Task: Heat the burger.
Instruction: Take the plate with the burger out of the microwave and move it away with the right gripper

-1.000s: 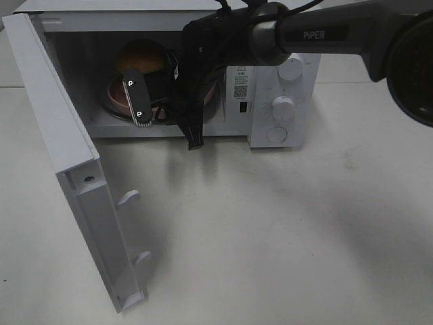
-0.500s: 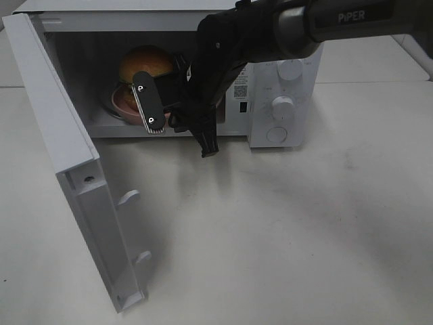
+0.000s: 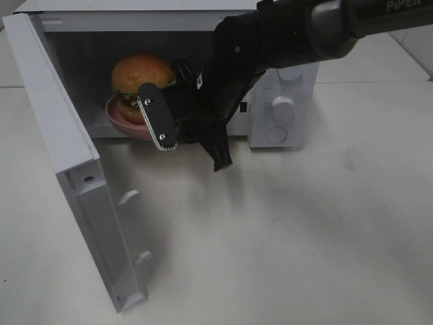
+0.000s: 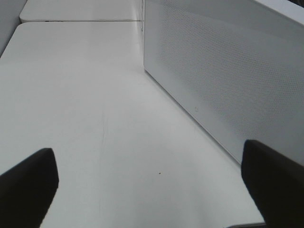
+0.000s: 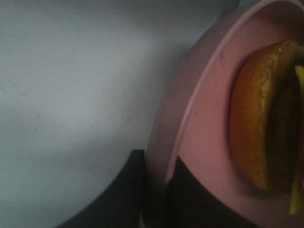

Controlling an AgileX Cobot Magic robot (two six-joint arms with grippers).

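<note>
Exterior high view: my right end effector (image 3: 181, 130) clamped on the pink plate's (image 3: 139, 130) rim, the burger (image 3: 141, 80) on it at the open microwave's (image 3: 284, 108) mouth; left end effector (image 4: 152, 183) spread wide, idle. Door (image 3: 67, 169) unclosed, heating already over

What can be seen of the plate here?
The plate is round, flat and pink, with a low raised rim and a smooth matte look. It sits level at the open microwave's mouth, carrying the burger. In the right wrist view the right end effector is clamped on its rim, one finger above and one below.
</note>
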